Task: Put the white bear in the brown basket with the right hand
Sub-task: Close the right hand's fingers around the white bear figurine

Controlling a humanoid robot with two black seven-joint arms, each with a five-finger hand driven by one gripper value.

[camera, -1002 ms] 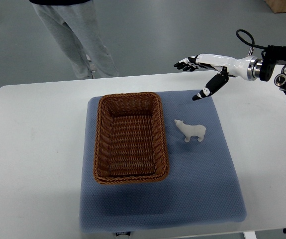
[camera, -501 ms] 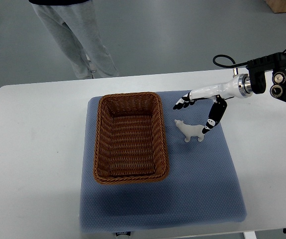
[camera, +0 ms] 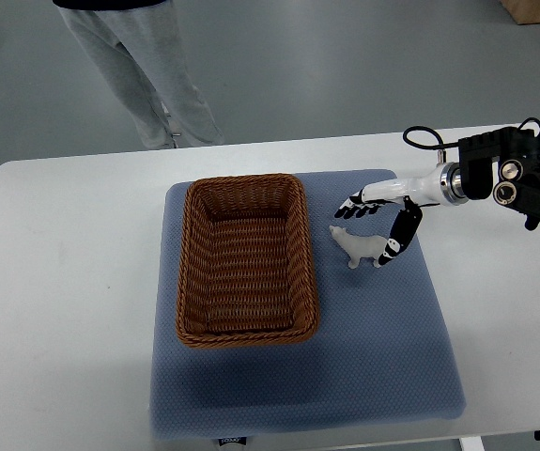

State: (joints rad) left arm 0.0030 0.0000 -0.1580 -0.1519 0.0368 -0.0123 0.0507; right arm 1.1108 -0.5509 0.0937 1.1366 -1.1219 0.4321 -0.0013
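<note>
A small white bear (camera: 358,247) stands on the blue mat (camera: 373,348), just right of the brown wicker basket (camera: 192,272), its head pointing toward the basket. My right hand (camera: 371,227) reaches in from the right edge and hovers over the bear. Its fingers (camera: 356,204) are spread above the bear's back, and the thumb (camera: 393,246) hangs down at the bear's rear end. The hand is open and holds nothing. The basket has nothing in it. My left arm does not show.
The mat lies on a white table (camera: 72,282). A person in grey trousers (camera: 143,75) stands beyond the table's far edge, behind the basket.
My right hand has come down and leftward from above the mat's far right corner to just over the bear, then lowered slightly closer around it. The bear has not moved.
</note>
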